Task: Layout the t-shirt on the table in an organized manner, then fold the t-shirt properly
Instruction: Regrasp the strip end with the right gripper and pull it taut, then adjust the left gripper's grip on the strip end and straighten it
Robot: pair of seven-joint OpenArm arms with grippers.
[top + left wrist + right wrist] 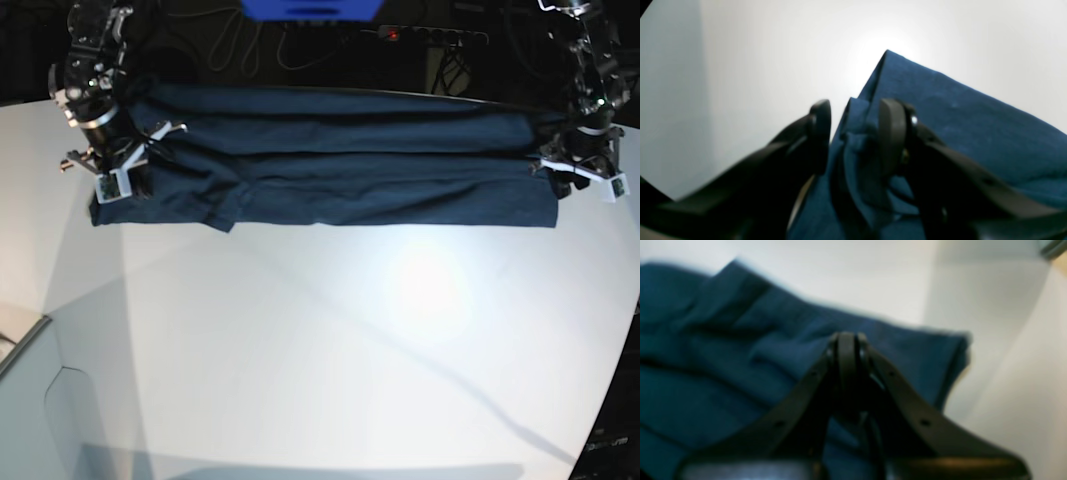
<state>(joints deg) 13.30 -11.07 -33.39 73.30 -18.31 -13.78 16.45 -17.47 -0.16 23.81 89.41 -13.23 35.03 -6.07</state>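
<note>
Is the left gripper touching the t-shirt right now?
Touching. The left wrist view shows the left gripper with a bunched fold of the t-shirt between its fingers, the cloth pressed against the right-hand finger.

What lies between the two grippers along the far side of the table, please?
In the base view, only the t-shirt, stretched from the right gripper to the left gripper.
</note>
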